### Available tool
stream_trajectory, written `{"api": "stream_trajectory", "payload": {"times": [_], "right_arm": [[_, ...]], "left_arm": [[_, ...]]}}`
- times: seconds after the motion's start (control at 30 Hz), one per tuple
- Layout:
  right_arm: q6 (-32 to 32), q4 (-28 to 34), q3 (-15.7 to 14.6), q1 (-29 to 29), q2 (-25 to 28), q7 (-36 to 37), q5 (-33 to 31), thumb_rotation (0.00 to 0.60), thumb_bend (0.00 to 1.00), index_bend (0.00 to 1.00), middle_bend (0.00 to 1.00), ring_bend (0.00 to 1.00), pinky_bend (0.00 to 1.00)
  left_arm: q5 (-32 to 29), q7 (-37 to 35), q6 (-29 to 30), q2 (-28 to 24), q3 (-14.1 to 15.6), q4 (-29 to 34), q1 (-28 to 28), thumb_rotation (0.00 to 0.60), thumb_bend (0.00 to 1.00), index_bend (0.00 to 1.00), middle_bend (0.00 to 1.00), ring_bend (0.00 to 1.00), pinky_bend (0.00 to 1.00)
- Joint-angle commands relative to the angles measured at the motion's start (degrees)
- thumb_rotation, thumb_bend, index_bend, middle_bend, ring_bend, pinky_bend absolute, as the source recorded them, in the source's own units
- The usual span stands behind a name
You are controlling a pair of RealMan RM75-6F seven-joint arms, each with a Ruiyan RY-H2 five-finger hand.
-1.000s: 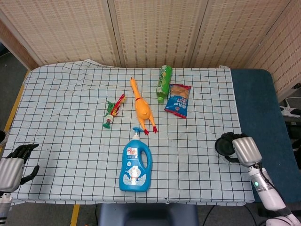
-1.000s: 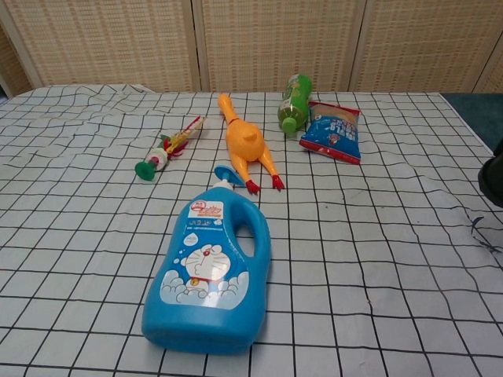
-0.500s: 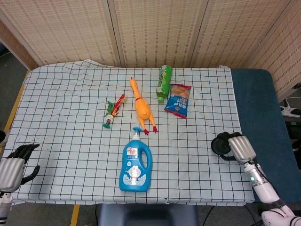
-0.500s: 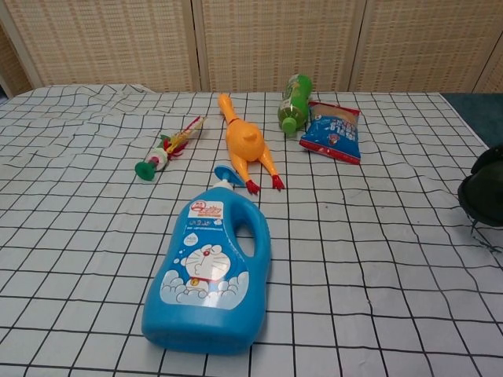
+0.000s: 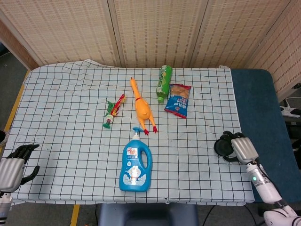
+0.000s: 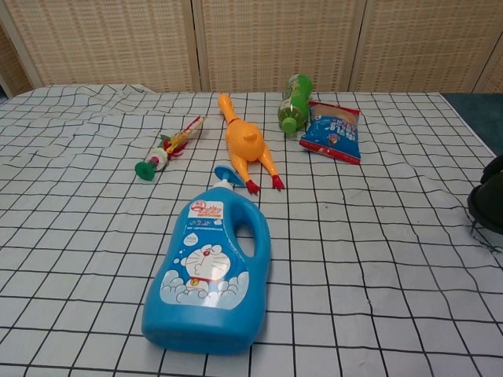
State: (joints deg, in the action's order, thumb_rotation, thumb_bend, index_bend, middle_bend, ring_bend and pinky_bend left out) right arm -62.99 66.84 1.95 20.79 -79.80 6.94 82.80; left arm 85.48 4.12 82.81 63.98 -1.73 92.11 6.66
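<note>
My left hand [image 5: 14, 165] hovers at the table's front left corner, its dark fingers apart and holding nothing; the chest view does not show it. My right hand [image 5: 231, 147] is at the front right edge of the checked cloth [image 5: 61, 117], fingers curled around a dark round object. The chest view shows that right hand [image 6: 489, 203] only as a dark shape at the right border. A blue detergent bottle [image 5: 135, 165] [image 6: 211, 275] lies on its back in the front middle, well away from both hands.
Behind the bottle lie an orange rubber chicken [image 5: 142, 108] [image 6: 246, 145], a red and green toy [image 5: 113, 112] [image 6: 167, 149], a green bottle [image 5: 164, 82] [image 6: 293, 100] and a blue snack bag [image 5: 178, 100] [image 6: 332, 131]. Wicker screens stand behind the table.
My right hand drifted a little left over the cloth's edge, then back slightly right and lower. The left hand and the other objects have not moved.
</note>
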Motion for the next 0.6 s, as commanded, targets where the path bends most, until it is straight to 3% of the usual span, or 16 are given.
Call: {"api": "stream_trajectory", "payload": {"times": [0.03, 0.6], "right_arm": [[0.7, 0.5, 0.0, 0.0, 0.5, -0.1, -0.6, 0.6, 0.06, 0.28, 0.13, 0.0, 0.17], [0.5, 1.2, 0.5, -0.5, 1.2, -1.0, -1.9, 0.6, 0.06, 0.22, 0.11, 0.0, 0.15]], "left_arm": [[0.0, 0.0, 0.0, -0.1, 0.0, 0.1, 0.0, 0.6, 0.37, 0.18, 0.19, 0.17, 0.38], [0.1, -0.1, 0.1, 0.0, 0.0, -0.1, 0.0, 0.6, 0.37, 0.18, 0.19, 0.19, 0.38]]}}
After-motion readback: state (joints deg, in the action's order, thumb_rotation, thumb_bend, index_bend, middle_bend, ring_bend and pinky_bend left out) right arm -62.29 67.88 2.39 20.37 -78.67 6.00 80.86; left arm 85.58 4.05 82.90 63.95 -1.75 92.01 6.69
